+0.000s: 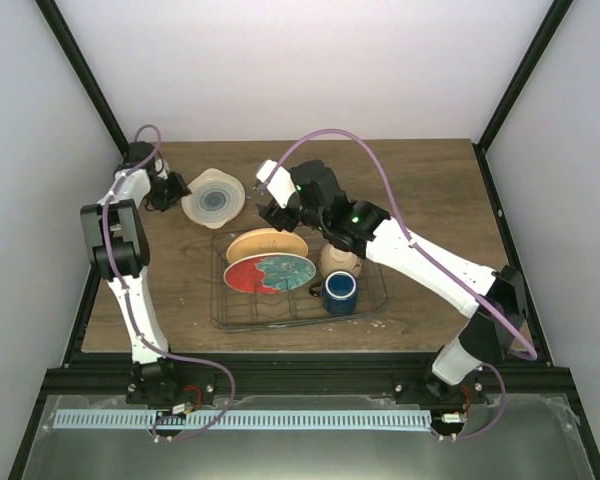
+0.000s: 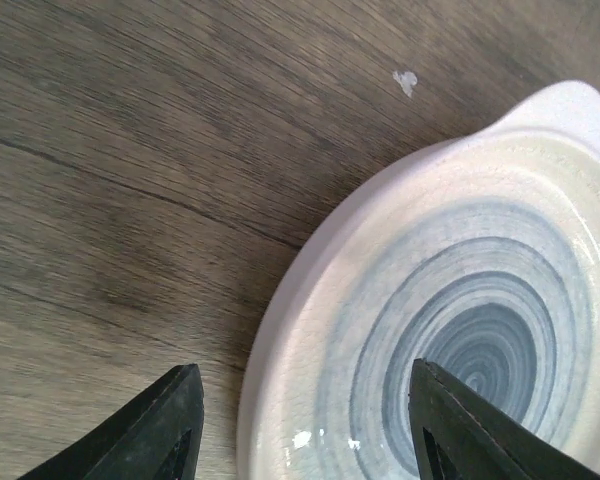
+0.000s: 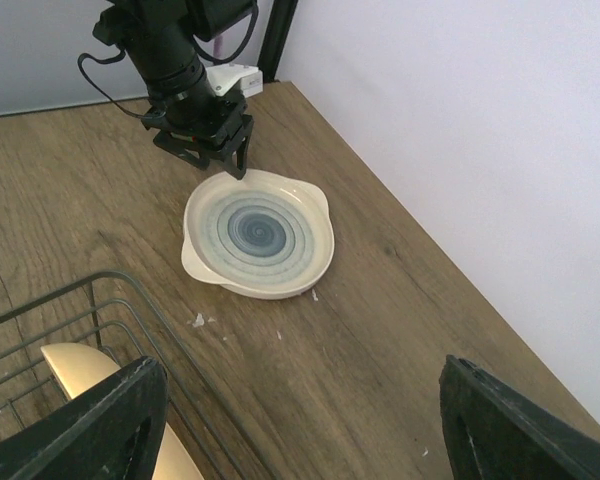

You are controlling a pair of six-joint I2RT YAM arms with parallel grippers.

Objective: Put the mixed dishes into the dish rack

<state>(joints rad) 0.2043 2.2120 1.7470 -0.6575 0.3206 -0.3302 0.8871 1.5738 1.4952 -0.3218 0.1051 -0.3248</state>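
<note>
Top external gives me the wood-grain counter (image 1: 430,200) with the thin-wire dish rack (image 1: 219,300) near its middle, the rack's long axis running left to right. Four pieces sit inside it. The orange-yellow plate (image 1: 267,244) is at the back, and the red plate (image 1: 270,272) with its teal floral pattern is just in front of it. Both read as ovals from above, their faces turned up towards the camera. The smooth cream bowl (image 1: 340,260) is at the right, and the glossy dark blue mug (image 1: 339,292) stands upright in front of it, mouth up.

The white plate (image 3: 258,233) is outside the rack, flat on the counter just beyond the rack's back-left corner. It is glazed and roundish, with blue-grey rings darkening to the centre and two small lugs. In the right wrist view the line through the lugs runs lower left to upper right.

My left tool (image 2: 305,368) is released. Its black fingers (image 2: 170,425) straddle the plate's rim, one over bare wood and one over the ringed face, neither pressed to it.

My right tool (image 1: 272,212) is spread wide with nothing in it, above the rack's back edge and pointing at the white plate.
</note>
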